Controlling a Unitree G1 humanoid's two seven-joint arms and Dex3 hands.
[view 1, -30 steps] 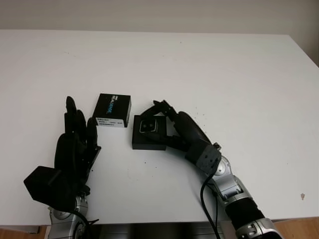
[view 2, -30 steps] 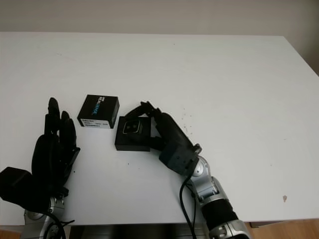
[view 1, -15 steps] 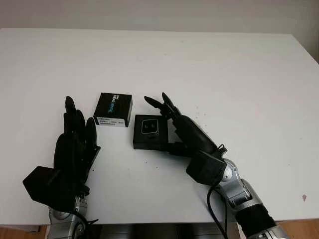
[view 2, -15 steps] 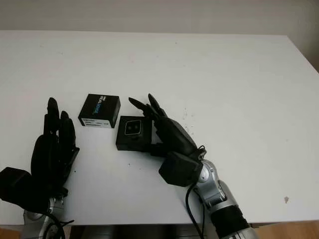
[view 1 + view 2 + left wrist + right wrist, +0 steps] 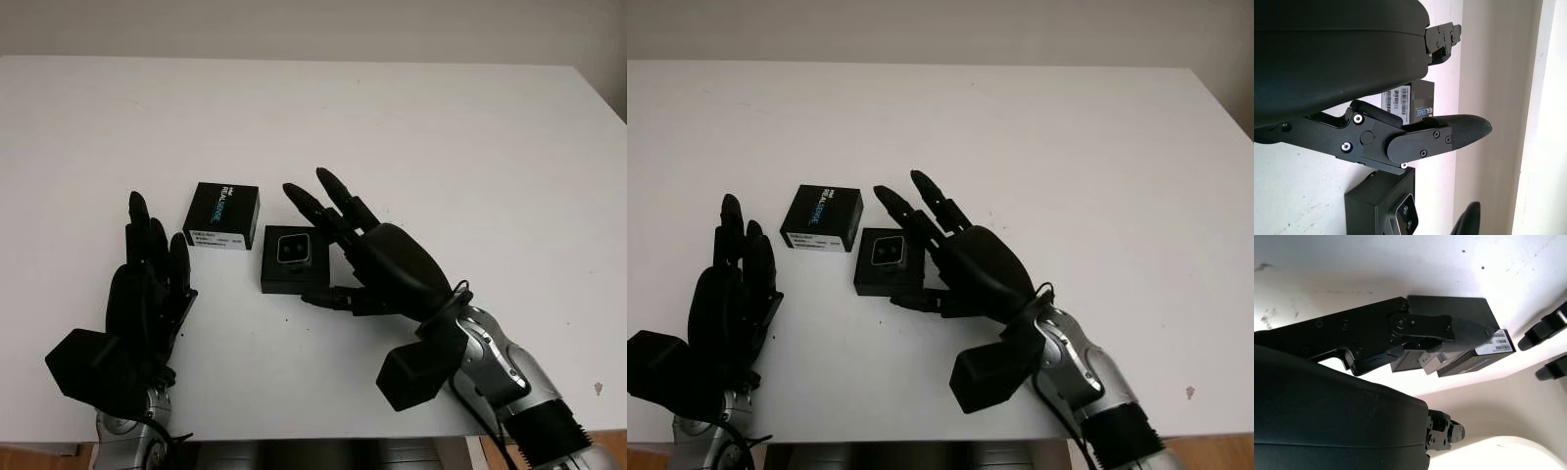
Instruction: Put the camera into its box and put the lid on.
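So, the camera point(image 5: 293, 250) sits in its box point(image 5: 290, 262) w/ the lens facing up. The box is near the middle of the white table point(image 5: 470, 147), a bit toward you. Looks like step one isn't done, bc the camera still sticks up out of the tray and nothing holds it.

Your right hand point(image 5: 377, 259) is just beside the box, on its right side. It holds nothing and its fingers point(image 5: 338, 196) are straight, not curled. They point up and away over the box's right edge, and the thumb reaches in low near the box's front corner. I can't tell if the thumb touches the box. The hand is likely there bc it's the one working at the box.

The lid point(image 5: 223, 215) lies flat on the table just left of the box and a bit farther back. Its printed side faces up and its label faces you. A thin strip of table shows between lid and box, so they're near but not touching. That's handy, bc the lid only needs a short trip to go on.

Your left hand point(image 5: 147, 294) is left of the lid and closer to you, open, holding nothing. It's well placed to grab the lid.

Next you prob. need to press the camera down into the box. Watch you don't bump the box.
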